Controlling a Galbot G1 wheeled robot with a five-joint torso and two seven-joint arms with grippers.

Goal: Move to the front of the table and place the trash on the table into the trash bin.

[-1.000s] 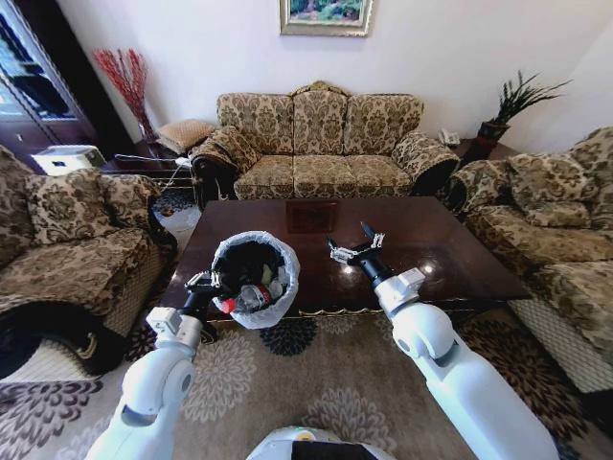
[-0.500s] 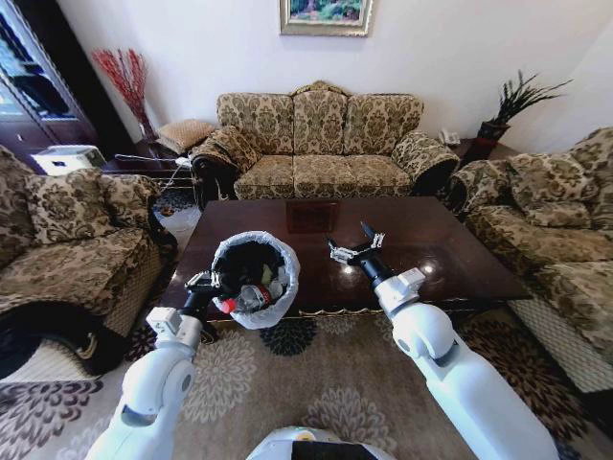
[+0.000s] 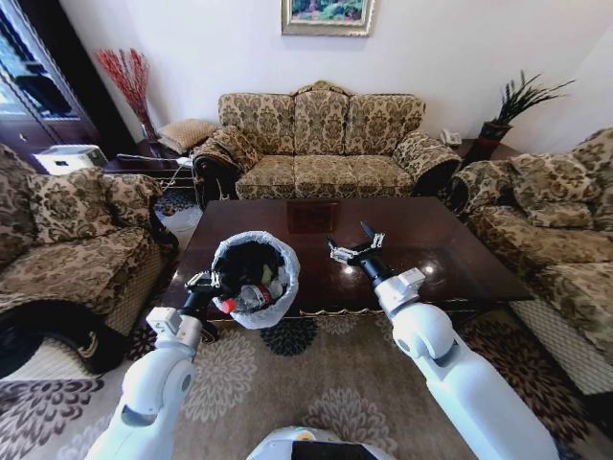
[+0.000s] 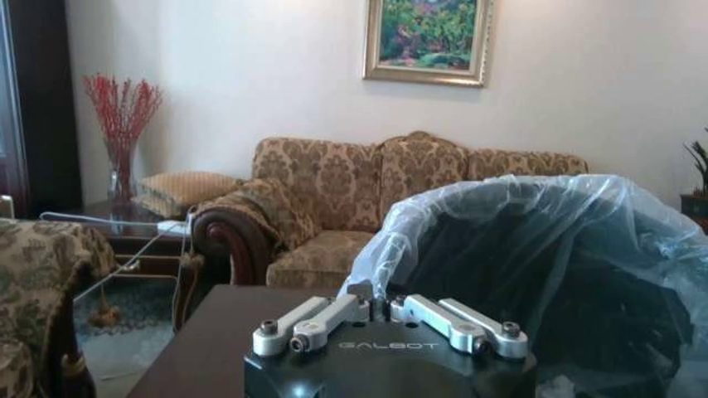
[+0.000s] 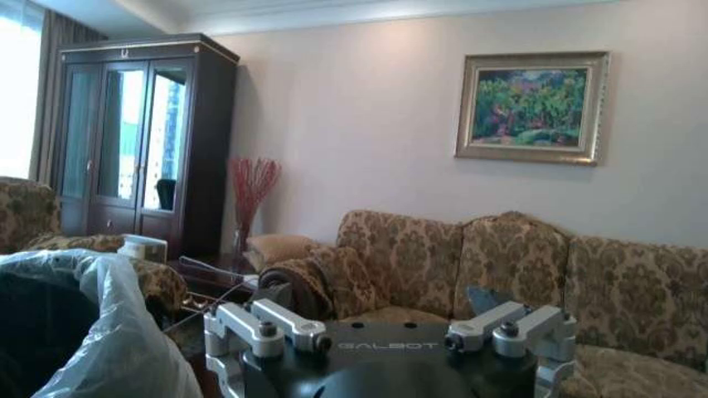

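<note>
From my station the table (image 3: pixel 450 244) looked like dark polished wood, glossy enough to throw back the light. The trash bin (image 3: pixel 255 278) was matt black, lined with thin, crinkled, translucent plastic. I read the left gripper (image 4: pixel 387 319) as brushed metal links on smooth black casing. The sofa (image 3: pixel 321 144) wore patterned woven cloth.

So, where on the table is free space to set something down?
The table top looks bare almost all over: the whole far half toward the sofa, and the right end. It is crowded at the near left edge, where the left gripper holds the trash bin; the open right gripper hovers near the middle.
</note>
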